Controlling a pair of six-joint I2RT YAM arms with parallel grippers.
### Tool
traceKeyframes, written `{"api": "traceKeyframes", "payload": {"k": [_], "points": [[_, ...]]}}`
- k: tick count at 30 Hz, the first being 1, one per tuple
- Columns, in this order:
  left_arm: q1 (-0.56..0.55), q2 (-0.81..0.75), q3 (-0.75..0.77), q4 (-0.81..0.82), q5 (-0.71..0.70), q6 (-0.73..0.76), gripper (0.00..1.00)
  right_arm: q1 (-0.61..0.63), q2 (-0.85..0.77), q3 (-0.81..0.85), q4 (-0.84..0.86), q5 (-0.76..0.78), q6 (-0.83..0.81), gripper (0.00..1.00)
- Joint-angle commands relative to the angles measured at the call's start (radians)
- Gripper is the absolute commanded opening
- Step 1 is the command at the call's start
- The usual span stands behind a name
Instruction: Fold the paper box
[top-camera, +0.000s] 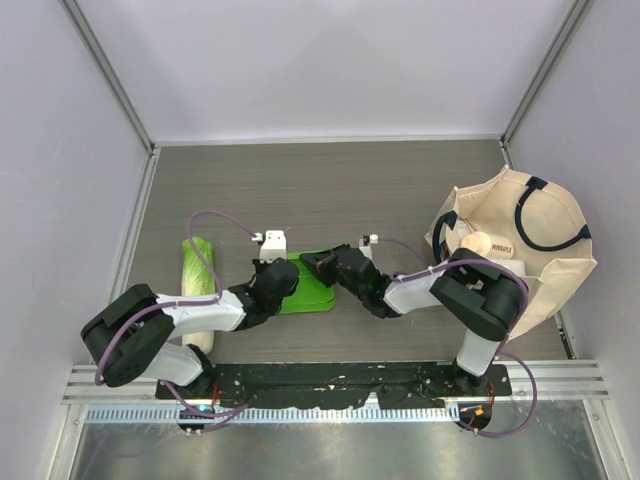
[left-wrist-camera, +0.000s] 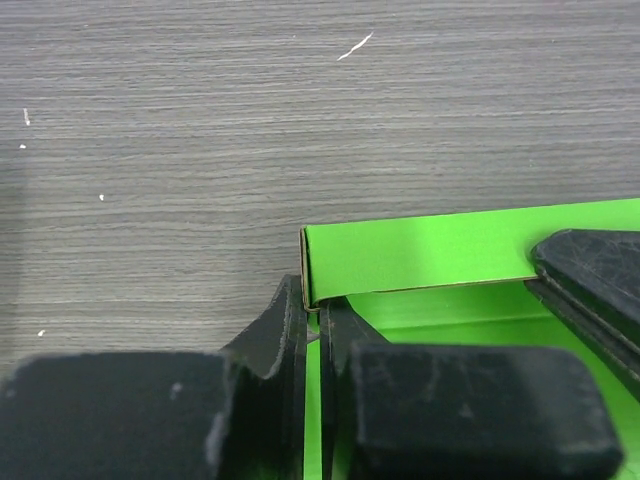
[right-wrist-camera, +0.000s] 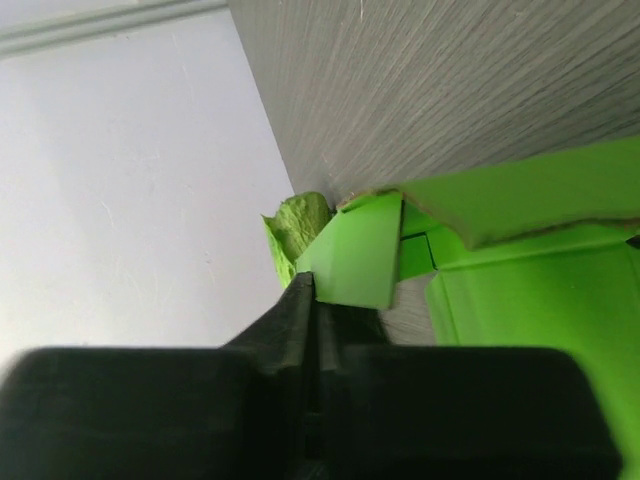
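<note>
The bright green paper box (top-camera: 312, 298) lies on the table between my two arms, with some of its walls folded up. My left gripper (top-camera: 288, 278) is at its left side. In the left wrist view this gripper (left-wrist-camera: 318, 302) is shut on the thin edge of an upright green wall, just below the corner of the far wall (left-wrist-camera: 430, 250). My right gripper (top-camera: 318, 264) reaches in from the right. In the right wrist view it (right-wrist-camera: 318, 285) is shut on the lower corner of a raised green flap (right-wrist-camera: 355, 258). Its dark fingers (left-wrist-camera: 590, 270) also show in the left wrist view.
A long pale-green cabbage (top-camera: 200, 268) lies under the left arm, and its leafy tip (right-wrist-camera: 298, 225) shows behind the flap. A beige tote bag (top-camera: 520, 245) stands open at the right, close to the right arm. Grey walls enclose the table.
</note>
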Motion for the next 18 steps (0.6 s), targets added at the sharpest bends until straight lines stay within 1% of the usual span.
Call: {"api": "traceKeyframes", "payload": {"k": [1,2,3,4,5,6,7,8,9,10,11,13,14,16,18], "points": [[0.005,0.004,-0.023,0.123,-0.056,0.071,0.00,-0.022,-0.078,-0.003,-0.044,-0.064,-0.161,0.21],[0.005,0.002,-0.026,0.126,-0.054,0.077,0.00,-0.056,-0.094,0.002,-0.098,-0.102,-0.295,0.28],[0.004,-0.002,-0.030,0.123,-0.054,0.077,0.00,-0.080,-0.113,0.014,-0.148,-0.194,-0.372,0.30],[0.004,-0.004,-0.035,0.123,-0.053,0.079,0.00,-0.099,-0.177,0.026,-0.221,-0.218,-0.464,0.35],[0.004,-0.012,-0.038,0.123,-0.053,0.080,0.00,-0.113,-0.227,0.043,-0.386,-0.224,-0.545,0.43],[0.005,-0.018,-0.046,0.123,-0.050,0.082,0.00,-0.143,-0.271,0.053,-0.465,-0.224,-0.721,0.47],[0.005,-0.022,-0.049,0.125,-0.045,0.083,0.00,-0.155,-0.354,0.068,-0.548,-0.259,-0.801,0.49],[0.005,-0.029,-0.050,0.123,-0.043,0.086,0.00,-0.168,-0.389,0.101,-0.700,-0.259,-0.872,0.53],[0.004,-0.035,-0.050,0.120,-0.042,0.091,0.00,-0.185,-0.417,0.115,-0.766,-0.261,-0.994,0.58],[0.005,-0.038,-0.050,0.112,-0.043,0.086,0.00,-0.195,-0.445,0.132,-0.827,-0.287,-1.035,0.60],[0.004,-0.047,-0.050,0.105,-0.040,0.085,0.00,-0.200,-0.466,0.170,-0.928,-0.301,-1.076,0.61],[0.005,-0.058,-0.050,0.097,-0.037,0.080,0.00,-0.202,-0.456,0.230,-1.030,-0.307,-1.142,0.61],[0.004,-0.061,-0.050,0.088,-0.037,0.079,0.00,-0.199,-0.430,0.290,-1.089,-0.307,-1.147,0.63],[0.004,-0.071,-0.049,0.079,-0.040,0.074,0.00,-0.188,-0.410,0.353,-1.113,-0.287,-1.141,0.63],[0.005,-0.082,-0.052,0.077,-0.046,0.071,0.00,-0.182,-0.370,0.381,-1.096,-0.279,-1.141,0.63]]}}
